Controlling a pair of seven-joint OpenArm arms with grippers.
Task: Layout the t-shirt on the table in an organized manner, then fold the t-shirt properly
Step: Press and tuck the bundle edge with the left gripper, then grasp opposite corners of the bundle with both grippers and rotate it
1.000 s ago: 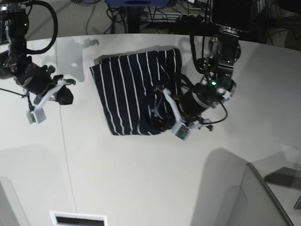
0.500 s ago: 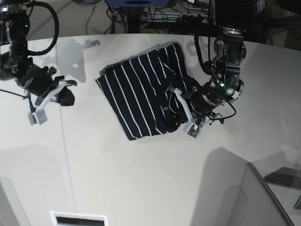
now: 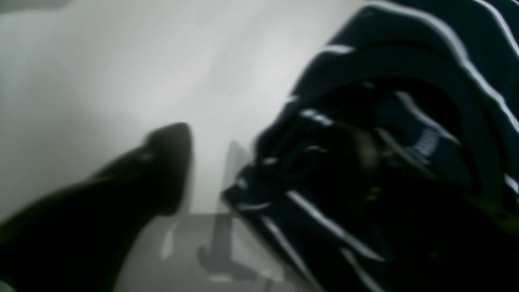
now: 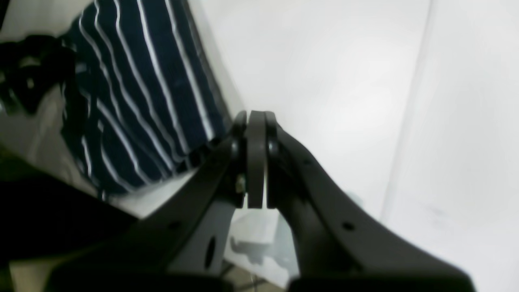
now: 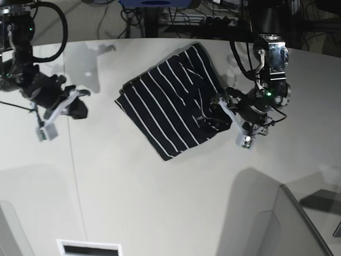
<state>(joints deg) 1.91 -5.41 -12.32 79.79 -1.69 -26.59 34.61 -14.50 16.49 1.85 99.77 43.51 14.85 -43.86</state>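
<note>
The t-shirt (image 5: 173, 109), dark navy with thin white stripes, lies folded and skewed on the table (image 5: 160, 202), its right edge bunched into a heap. My left gripper (image 5: 228, 113) sits at that bunched edge and is open. In the left wrist view one dark finger (image 3: 162, 170) stands clear of the t-shirt (image 3: 385, 162), and the other finger shows dark and blurred in front of the fabric. My right gripper (image 4: 256, 121) is shut on nothing, hovering over bare table (image 4: 332, 81) well left of the t-shirt (image 4: 134, 93). In the base view the right gripper (image 5: 74, 106) is at the left.
A thin dark seam (image 5: 74, 170) runs across the table on the left. Cables and equipment (image 5: 160, 16) crowd the space beyond the curved far edge. A grey panel (image 5: 282, 224) rises at the lower right, and a white framed slot (image 5: 88, 248) sits at the bottom edge.
The left gripper pulled the shirt's bunched edge right and toward the back, turning the shirt, then opened and let go of the fabric. The right arm barely moved.
</note>
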